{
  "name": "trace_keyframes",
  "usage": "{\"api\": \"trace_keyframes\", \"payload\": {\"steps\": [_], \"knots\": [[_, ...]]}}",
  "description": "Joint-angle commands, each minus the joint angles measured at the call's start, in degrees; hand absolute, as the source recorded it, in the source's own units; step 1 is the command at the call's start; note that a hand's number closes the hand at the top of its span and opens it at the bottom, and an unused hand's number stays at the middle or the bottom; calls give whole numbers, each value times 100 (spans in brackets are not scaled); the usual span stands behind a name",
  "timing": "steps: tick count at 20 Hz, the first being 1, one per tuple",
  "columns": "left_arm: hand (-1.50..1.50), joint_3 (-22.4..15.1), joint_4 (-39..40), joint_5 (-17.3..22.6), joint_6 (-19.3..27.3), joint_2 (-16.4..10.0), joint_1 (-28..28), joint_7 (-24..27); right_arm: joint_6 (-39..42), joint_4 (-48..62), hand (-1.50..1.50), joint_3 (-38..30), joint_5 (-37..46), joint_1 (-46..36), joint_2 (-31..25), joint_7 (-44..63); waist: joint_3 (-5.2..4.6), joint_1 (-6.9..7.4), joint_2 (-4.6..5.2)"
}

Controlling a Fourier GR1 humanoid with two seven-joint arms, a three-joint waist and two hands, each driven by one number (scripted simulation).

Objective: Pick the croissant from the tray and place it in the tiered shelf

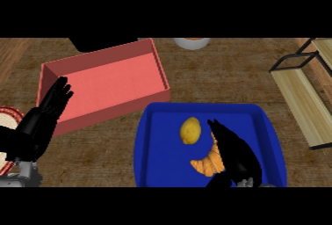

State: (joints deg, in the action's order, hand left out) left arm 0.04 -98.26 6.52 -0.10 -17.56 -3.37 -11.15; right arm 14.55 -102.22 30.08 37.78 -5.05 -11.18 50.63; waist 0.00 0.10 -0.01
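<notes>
An orange croissant (209,162) lies in the blue tray (152,149), near its front. Close behind it in the same tray sits a yellow lemon (190,130). My right hand (235,154) reaches over the tray from below, fingers straight, lying along the croissant's right side and covering part of it. The tiered shelf (300,94), with pale wooden boards and a black frame, stands at the right edge. At the left edge my left hand (45,116) rests open with fingers up.
A red open box (103,88) stands behind and left of the tray. A white cup with an orange inside (192,42) sits at the back. A round woven object (6,121) shows at the far left behind my left hand.
</notes>
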Motion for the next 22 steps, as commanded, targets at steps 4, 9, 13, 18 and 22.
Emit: {"api": "trace_keyframes", "payload": {"steps": [4, 9, 13, 18, 22], "knots": [[0, 11, 110, -197, -81, 271, 85, 305, 465, 291, -150, -131, 392, -149, 55, 335, -1, -3, 1], [0, -21, 208, -419, 0, 465, -54, 167, 907, 24, -150, -526, 120, 60, 0, 377, -1, -20, 0], [0, 160, 542, -430, -309, 425, 20, 508, 576, 551, -150, -300, 530, 133, 286, 46, 0, -9, 1], [0, 546, 206, -151, -563, 226, -205, -47, 658, 706, -150, -455, 590, 331, 260, -207, 0, -8, -1], [0, 390, 547, -493, -460, 513, -11, 403, 669, 1090, -150, -518, 675, 170, 440, -384, 0, -8, 2]]}}
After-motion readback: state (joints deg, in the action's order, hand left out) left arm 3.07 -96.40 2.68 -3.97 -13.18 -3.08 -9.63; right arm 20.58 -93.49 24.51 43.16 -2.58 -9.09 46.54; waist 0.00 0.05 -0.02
